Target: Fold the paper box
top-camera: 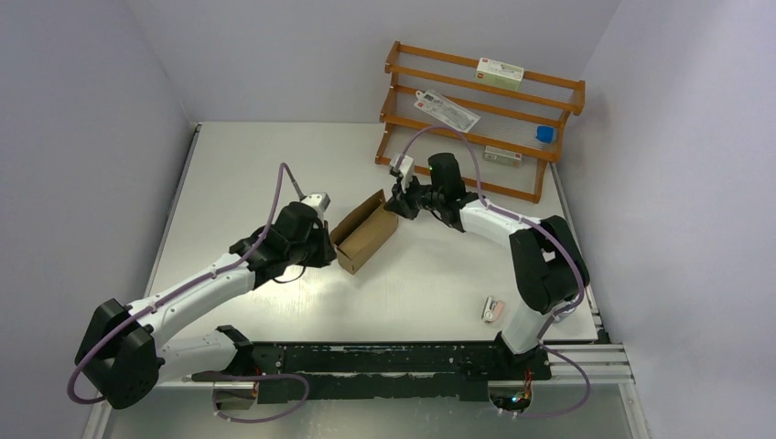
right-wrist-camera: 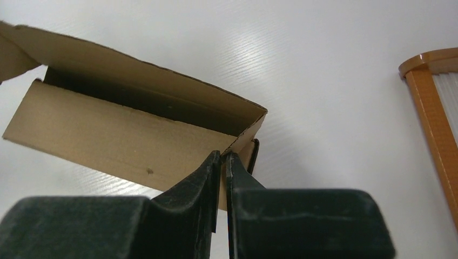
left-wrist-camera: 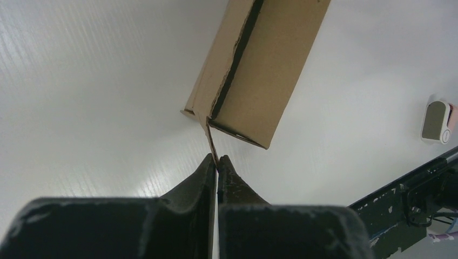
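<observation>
We see the paper box (top-camera: 364, 231) lying open near the middle of the surface (top-camera: 274, 165), set diagonally between our two arms. Our left gripper (left-wrist-camera: 217, 162) is pressed together on a thin flap at the box's near end. Our right gripper (right-wrist-camera: 224, 156) pinches the far end wall. A wooden rack (top-camera: 458, 80) holding packets stands just behind the right arm. A small white device (top-camera: 493, 309) lies well apart, by that arm's base.
</observation>
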Robot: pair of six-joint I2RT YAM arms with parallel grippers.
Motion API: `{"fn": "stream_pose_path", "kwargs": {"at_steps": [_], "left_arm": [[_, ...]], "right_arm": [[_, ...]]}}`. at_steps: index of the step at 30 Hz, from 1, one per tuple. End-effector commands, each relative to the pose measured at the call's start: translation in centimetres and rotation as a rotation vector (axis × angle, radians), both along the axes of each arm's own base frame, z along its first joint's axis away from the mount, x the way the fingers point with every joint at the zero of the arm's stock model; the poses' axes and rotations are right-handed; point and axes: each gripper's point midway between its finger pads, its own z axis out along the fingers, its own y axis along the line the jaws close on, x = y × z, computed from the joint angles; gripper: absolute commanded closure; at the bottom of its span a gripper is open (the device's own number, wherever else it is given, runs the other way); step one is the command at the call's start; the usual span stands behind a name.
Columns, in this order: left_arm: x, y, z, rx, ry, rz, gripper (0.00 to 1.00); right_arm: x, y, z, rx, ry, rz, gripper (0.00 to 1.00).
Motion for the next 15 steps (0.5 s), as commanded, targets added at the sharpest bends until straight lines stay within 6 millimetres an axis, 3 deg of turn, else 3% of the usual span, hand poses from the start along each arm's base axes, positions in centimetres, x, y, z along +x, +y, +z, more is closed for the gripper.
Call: {"fn": "stream_pose_path", "kwargs": {"at_steps": [1, 8, 15], "left_arm": [[0.2, -2.6, 1.9, -0.096, -0.029, -0.042, 0.95], [-0.2, -3.2, 1.3, -0.111, 0.011, -0.026, 0.94], [0.2, -2.7, 1.4, -0.081, 0.013, 0.006, 0.92]], "right_arm": [[-0.8, 1.2, -0.2, 0.042, 0.029, -0.033, 0.89], [-1.3, 2.4, -1.1, 0.025, 0.020, -0.074, 0.89], [-1.4, 1.6, -0.1, 0.039, 0.000, -0.149, 0.86]]}}
